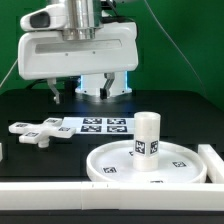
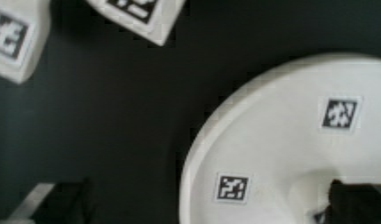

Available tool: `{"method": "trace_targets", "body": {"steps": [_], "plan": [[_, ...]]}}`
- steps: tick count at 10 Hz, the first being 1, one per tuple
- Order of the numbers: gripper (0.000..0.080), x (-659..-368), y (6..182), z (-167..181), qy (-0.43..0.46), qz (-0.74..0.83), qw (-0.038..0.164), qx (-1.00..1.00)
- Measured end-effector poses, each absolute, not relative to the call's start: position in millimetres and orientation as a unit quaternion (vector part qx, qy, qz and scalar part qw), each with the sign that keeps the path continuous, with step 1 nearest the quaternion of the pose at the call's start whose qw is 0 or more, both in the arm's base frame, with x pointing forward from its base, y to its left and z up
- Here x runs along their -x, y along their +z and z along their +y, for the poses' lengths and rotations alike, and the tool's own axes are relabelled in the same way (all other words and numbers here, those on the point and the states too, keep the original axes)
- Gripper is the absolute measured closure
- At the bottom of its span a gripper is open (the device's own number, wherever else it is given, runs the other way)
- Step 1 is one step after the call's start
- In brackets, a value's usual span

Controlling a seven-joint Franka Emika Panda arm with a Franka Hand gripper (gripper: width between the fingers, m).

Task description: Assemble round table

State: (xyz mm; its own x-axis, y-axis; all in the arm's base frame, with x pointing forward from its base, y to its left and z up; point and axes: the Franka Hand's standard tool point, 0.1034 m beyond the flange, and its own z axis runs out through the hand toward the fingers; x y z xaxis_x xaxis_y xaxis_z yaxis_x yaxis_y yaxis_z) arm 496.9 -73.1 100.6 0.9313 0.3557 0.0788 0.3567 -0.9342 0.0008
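Already, the short white plastic cylinder leg (image 1: 148, 133) stands upright on the central hub of the large white rimmed round disc (image 1: 100, 158). The disc lies on the black counter (image 1: 30, 105) at the exterior view's right, tucked into the corner formed by the long white bars (image 1: 100, 196). Whether the leg is screwed fully home cannot be told.

The white cross-shaped foot (image 1: 38, 131) lies loose at the exterior view's left, well apart from the disc and just beside the flat white marker board (image 1: 100, 125). Fitting it onto the leg looks to be the main step left.

The white robot arm (image 1: 75, 50) hangs over the front of the counter, with nothing visibly in its grasp. In the wrist view a blurred grey shape may be one of the fingers (image 2: 48, 203); they are apart.

Open counter surrounds the foot, while the bars hem the disc in on two sides.
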Motion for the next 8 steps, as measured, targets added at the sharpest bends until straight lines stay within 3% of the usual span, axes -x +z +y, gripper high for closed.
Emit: {"method": "trace_targets", "body": {"steps": [2,5,8], "plan": [[0.0150,-486,96.7,-93,-0.037,-0.204,0.008,0.978],[0.0150,-486,95.8,-95,-0.036,-0.197,0.008,0.980],[0.0150,-466,87.2,-133,-0.032,-0.220,0.000,0.975]]}}
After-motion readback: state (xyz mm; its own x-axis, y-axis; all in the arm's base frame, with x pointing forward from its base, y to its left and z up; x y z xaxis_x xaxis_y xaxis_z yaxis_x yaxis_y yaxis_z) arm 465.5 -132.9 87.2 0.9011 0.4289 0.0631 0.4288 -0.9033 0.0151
